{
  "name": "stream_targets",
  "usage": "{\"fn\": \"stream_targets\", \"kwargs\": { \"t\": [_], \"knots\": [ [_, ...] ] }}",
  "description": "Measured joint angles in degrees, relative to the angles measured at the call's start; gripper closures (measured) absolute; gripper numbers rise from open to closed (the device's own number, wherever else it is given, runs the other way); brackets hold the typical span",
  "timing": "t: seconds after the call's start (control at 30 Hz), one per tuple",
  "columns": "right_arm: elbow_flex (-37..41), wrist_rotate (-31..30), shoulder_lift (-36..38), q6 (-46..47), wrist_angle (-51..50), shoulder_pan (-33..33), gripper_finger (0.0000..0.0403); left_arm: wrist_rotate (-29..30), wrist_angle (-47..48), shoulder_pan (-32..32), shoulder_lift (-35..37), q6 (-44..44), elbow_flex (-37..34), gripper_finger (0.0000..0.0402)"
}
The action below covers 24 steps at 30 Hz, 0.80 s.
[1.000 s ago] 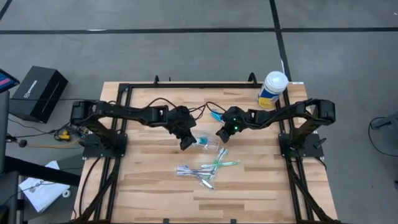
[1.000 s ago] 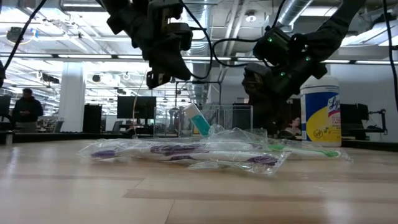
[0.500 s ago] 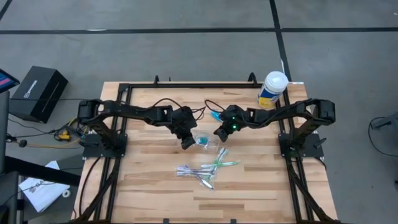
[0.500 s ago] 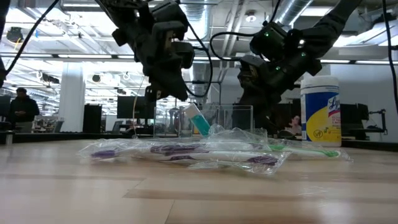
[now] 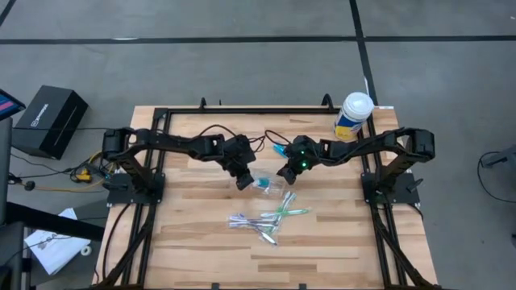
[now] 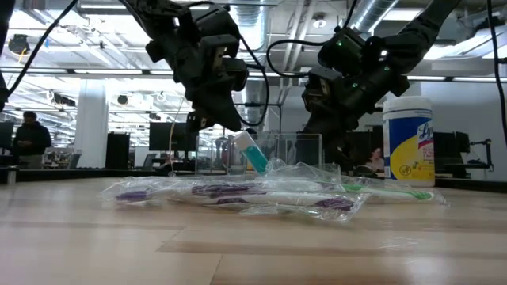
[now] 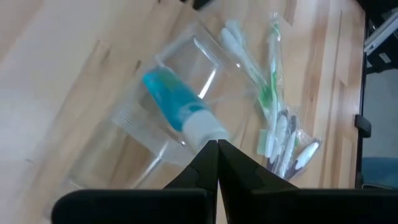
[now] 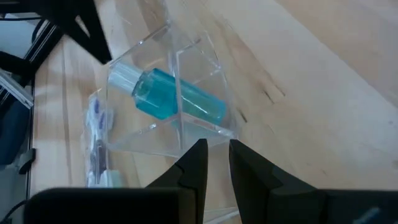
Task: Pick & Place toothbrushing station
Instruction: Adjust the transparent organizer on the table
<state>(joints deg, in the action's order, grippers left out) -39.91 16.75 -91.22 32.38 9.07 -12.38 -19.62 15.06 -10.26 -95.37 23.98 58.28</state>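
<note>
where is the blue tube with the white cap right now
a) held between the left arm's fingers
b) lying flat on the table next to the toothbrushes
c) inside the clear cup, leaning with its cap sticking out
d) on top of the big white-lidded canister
c: the blue tube sits slanted inside the clear cup, cap end poking out, as both wrist views also show; the left arm's fingers are closed and hold nothing.

Clear glossy plastic cup [image 7: 168, 118], wooden table [image 5: 193, 242]
</note>
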Motion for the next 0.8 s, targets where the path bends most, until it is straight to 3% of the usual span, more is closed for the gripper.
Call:
{"fn": "stream_targets", "kwargs": {
  "t": [0.27,0.47,0.8],
  "knots": [
    [0.01,1.44,0.0,-0.73,0.21,-0.02,0.0344,-0.62,-1.1,-0.87,0.0,-0.16,0.0,0.0401],
    [0.0,1.7,0.0,-1.05,0.19,-0.89,0.0344,-5.6,-0.61,0.21,0.02,-0.78,0.0,0.0402],
    [0.01,2.95,0.0,-1.92,0.23,-2.05,0.0344,-3.0,0.52,-0.48,-0.26,-1.35,0.03,0.0402]
  ]
}}
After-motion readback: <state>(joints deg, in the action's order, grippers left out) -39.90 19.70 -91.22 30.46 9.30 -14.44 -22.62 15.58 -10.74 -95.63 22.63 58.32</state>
